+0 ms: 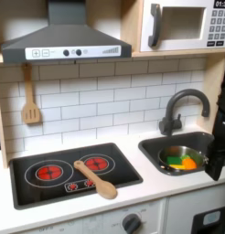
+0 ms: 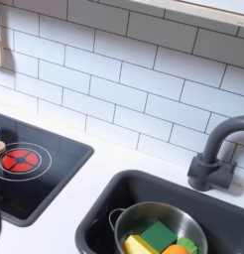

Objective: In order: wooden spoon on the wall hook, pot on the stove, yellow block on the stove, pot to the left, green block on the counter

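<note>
The wooden spoon [image 1: 96,179] lies flat across the stove [image 1: 32,186], bowl end toward the front right. A steel pot [image 1: 181,161] stands in the sink [image 1: 153,146]; it also shows in the second exterior view [image 2: 193,220], inside the sink [image 2: 104,203]. A yellow block [image 2: 140,244], a green block [image 2: 160,234] and an orange piece [image 2: 176,250] sit inside the pot. A dark shape that looks like my gripper [image 1: 218,163] hangs at the first exterior view's right edge, beside the sink; it is cut off, so its jaws are unreadable.
A wooden spatula [image 1: 30,99] hangs on the tiled wall above the stove's left part. The dark faucet [image 1: 178,108] arches over the sink's back, also seen in the second exterior view [image 2: 215,159]. White counter [image 1: 142,187] lies between stove and sink. Hood and microwave [image 1: 183,23] sit overhead.
</note>
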`<state>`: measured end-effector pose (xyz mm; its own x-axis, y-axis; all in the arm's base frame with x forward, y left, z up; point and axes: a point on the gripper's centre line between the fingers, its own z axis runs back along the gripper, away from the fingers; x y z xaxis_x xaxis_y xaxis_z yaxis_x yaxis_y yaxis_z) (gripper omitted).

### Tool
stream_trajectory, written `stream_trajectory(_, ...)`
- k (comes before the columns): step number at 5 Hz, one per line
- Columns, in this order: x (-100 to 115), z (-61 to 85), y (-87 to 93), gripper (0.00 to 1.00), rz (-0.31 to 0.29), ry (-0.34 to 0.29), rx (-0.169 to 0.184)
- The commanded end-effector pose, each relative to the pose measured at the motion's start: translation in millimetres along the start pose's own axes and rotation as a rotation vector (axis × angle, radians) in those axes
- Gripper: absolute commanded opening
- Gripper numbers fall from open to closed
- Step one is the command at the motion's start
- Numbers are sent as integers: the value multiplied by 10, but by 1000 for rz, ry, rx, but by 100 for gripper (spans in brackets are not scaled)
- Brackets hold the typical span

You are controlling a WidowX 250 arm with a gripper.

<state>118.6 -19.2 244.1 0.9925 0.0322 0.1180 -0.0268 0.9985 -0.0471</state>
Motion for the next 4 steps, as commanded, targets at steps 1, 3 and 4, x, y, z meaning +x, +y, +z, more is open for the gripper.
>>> stream_trajectory(1, 0, 0, 0, 100, 0, 0, 0)
stream_trajectory(3, -287, 117, 171, 100, 68, 43, -137)
stream_trajectory(4, -270, 65, 208, 100, 75, 52, -122)
